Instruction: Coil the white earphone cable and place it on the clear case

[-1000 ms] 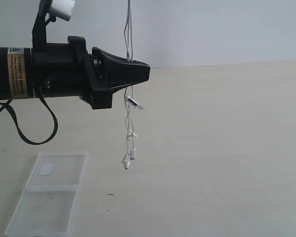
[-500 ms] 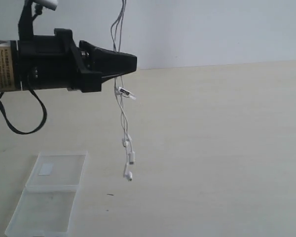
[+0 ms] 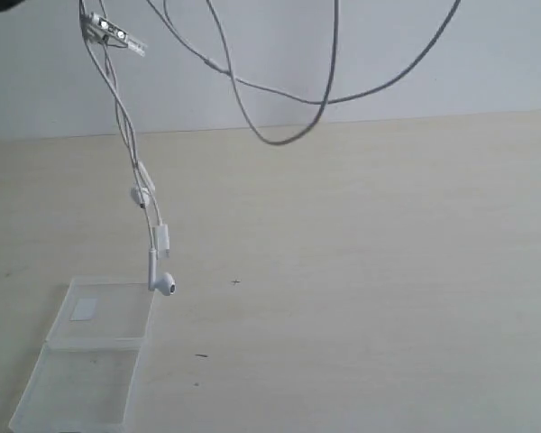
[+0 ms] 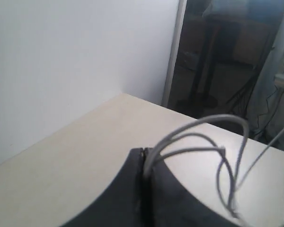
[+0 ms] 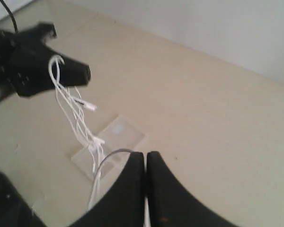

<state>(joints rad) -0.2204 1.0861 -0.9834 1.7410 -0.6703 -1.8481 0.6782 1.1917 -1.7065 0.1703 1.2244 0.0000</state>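
The white earphone cable [image 3: 124, 131] hangs from the top left of the exterior view. Its inline remote [image 3: 117, 36] is up high, and an earbud [image 3: 165, 285] dangles just above the far right corner of the clear case [image 3: 90, 365]. Slack loops [image 3: 279, 137] swing across the top of that view. My left gripper [image 4: 146, 153] is shut on several strands of the cable [image 4: 203, 137]. My right gripper [image 5: 146, 156] is shut, with a strand of the cable [image 5: 106, 161] coming out beside its fingers. The right wrist view also shows the left gripper [image 5: 84, 73] above the case [image 5: 111, 142].
The case lies open on the pale table [image 3: 388, 271] near its front left, with a white label [image 3: 84, 309] on the far half. A white wall [image 3: 388, 54] stands behind the table. Both arms are above the exterior view's frame.
The left arm has risen and moved left, out of the exterior view. The cable went with it, so the earbuds now hang by the case, and loose loops have appeared at the top.
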